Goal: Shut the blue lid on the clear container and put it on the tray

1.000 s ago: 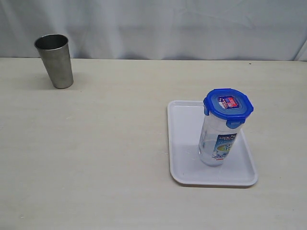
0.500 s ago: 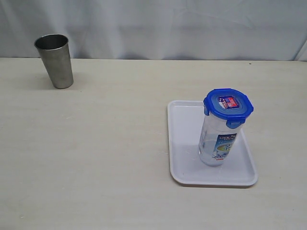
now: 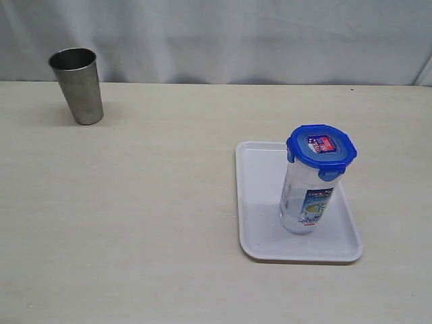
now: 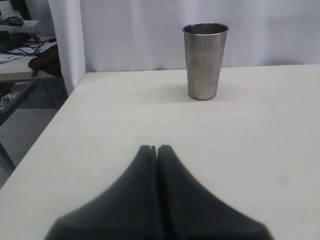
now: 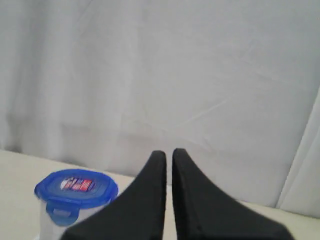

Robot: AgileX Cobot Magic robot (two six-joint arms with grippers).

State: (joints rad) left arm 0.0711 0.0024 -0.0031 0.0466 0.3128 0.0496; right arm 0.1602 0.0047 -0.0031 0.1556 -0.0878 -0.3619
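Note:
The clear container [image 3: 305, 202] stands upright on the white tray [image 3: 260, 202] at the right of the table, and the blue lid [image 3: 321, 150] sits on its top. The lid [image 5: 76, 189] also shows in the right wrist view, off to one side of my right gripper [image 5: 169, 153], which is shut on nothing and apart from the container. My left gripper [image 4: 156, 148] is shut and empty above bare table. Neither gripper shows in the exterior view.
A tapered steel cup [image 3: 77, 85] stands upright at the far left of the table; the steel cup [image 4: 205, 60] is also ahead of the left gripper. A white curtain hangs behind the table. The table's left edge [image 4: 60, 107] drops to a cluttered side area.

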